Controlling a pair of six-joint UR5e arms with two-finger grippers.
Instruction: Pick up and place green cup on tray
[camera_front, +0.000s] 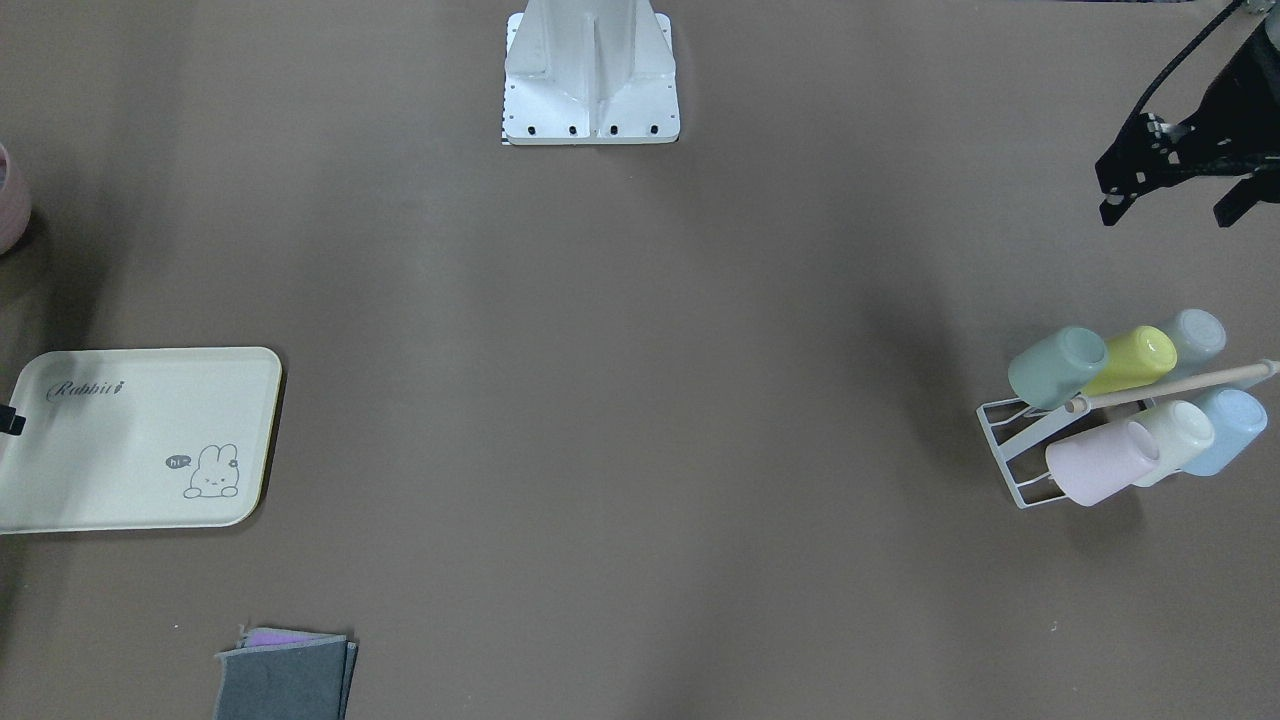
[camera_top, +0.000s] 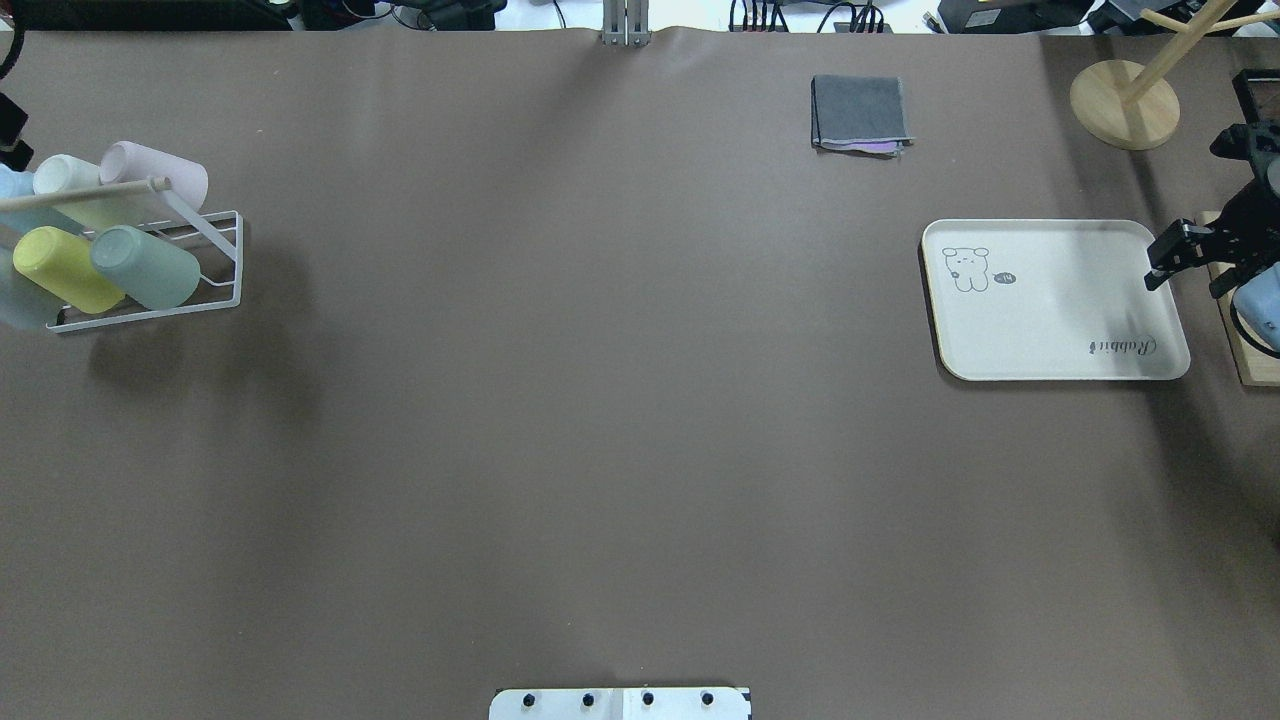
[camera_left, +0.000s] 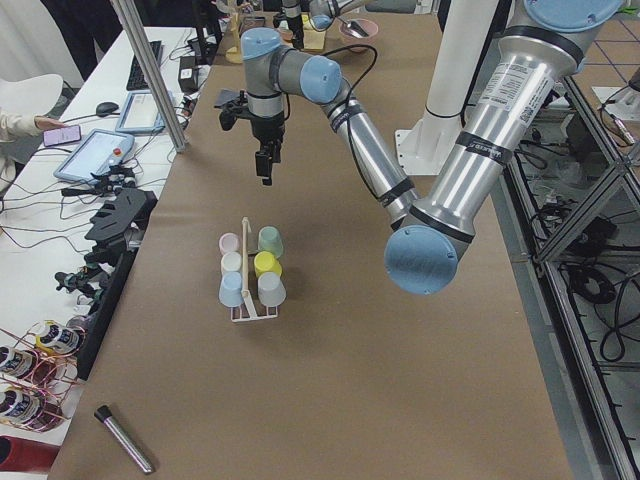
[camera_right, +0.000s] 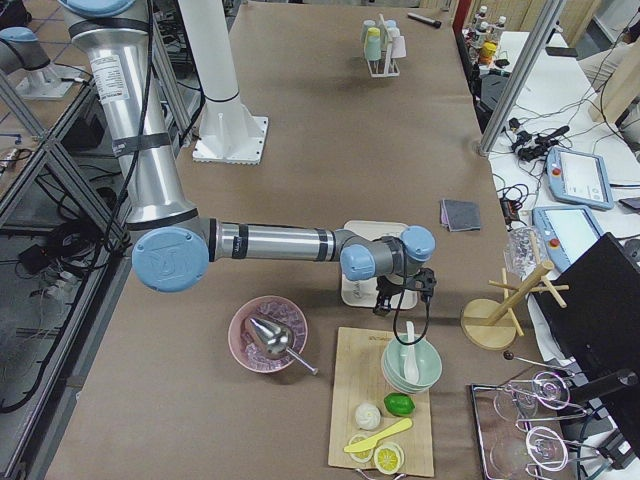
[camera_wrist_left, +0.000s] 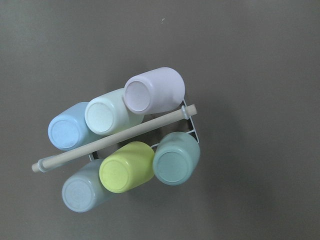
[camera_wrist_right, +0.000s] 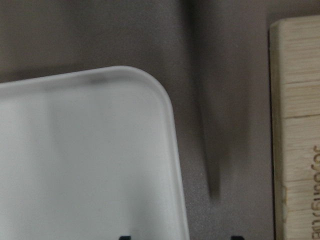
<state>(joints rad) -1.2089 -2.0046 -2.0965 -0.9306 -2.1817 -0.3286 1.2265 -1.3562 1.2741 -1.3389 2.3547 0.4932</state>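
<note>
Lying racked, matte mint green cup (camera_wrist_left: 176, 159) shows its base; left gripper (camera_front: 1170, 210), right gripper (camera_top: 1188, 277) spread empty.

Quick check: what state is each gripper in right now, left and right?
Left gripper: open, holding nothing.
Right gripper: open, holding nothing.

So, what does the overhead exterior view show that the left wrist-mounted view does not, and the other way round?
Only the overhead view shows the tray, a folded grey cloth, a wooden stand and the right end effector near the tray's edge. Only the wrist view shows all six cups whole; the overhead frame cuts off two. Both show the white rack, its wooden rod and the green cup lying in it.
</note>
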